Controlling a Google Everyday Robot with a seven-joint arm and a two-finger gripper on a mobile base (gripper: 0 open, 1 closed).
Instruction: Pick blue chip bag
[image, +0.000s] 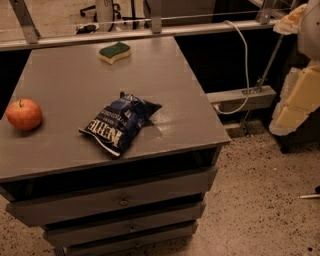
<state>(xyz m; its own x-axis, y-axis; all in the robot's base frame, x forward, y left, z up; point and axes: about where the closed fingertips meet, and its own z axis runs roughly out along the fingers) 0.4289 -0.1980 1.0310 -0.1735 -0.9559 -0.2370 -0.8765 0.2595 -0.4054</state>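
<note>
The blue chip bag (120, 123) lies flat on the grey cabinet top (75, 75), near its front edge and right of the middle. It is dark navy foil with white block lettering, and its long axis runs diagonally. My gripper (299, 97) shows as pale cream pieces at the right edge of the camera view. It is off the cabinet, well to the right of the bag, and touches nothing.
A red apple (23, 114) sits at the cabinet's left edge. A green and yellow sponge (115, 52) lies at the back. The cabinet has drawers (120, 200) in front. A white cable (245, 60) and a grey bracket (240, 97) are to the right, over speckled floor (265, 200).
</note>
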